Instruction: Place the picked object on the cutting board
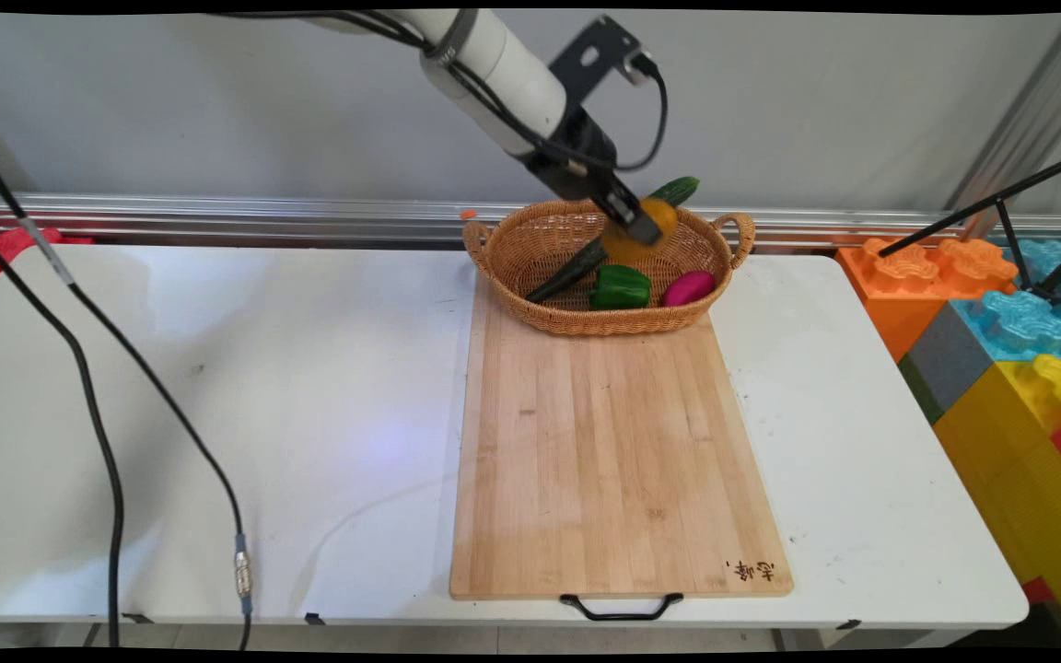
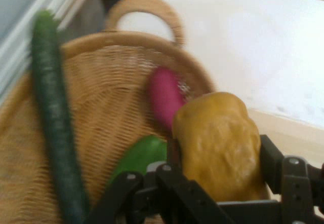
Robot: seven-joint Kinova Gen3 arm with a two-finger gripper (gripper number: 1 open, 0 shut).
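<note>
The black two-finger gripper [image 1: 634, 221] covers part of the lumpy orange-yellow fruit [image 1: 643, 232] in the main view, so the fruit's outline is only partly seen there; the hand view shows its bumpy skin clamped between the black fingers [image 2: 271, 160]. The long dark green cucumber [image 1: 577, 267] is crossed by the gripper and fruit at its middle, and its far tip [image 1: 681, 189] sticks out over the basket's far rim.

The white arm slants down from the upper left, its gripper closed on the fruit just above the inside of the oval woven wicker basket [image 1: 530, 262], towards its far right part.

In the basket, a green bell pepper [image 1: 620, 287] lies at the near side and a magenta egg-shaped vegetable [image 1: 688, 288] just right of it. The basket sits on the far end of a pale wooden cutting board [image 1: 613, 460] with a black handle [image 1: 621, 610] at its near edge. Right of the white table [image 1: 217, 414] stand big coloured toy blocks [image 1: 1000, 350].
</note>
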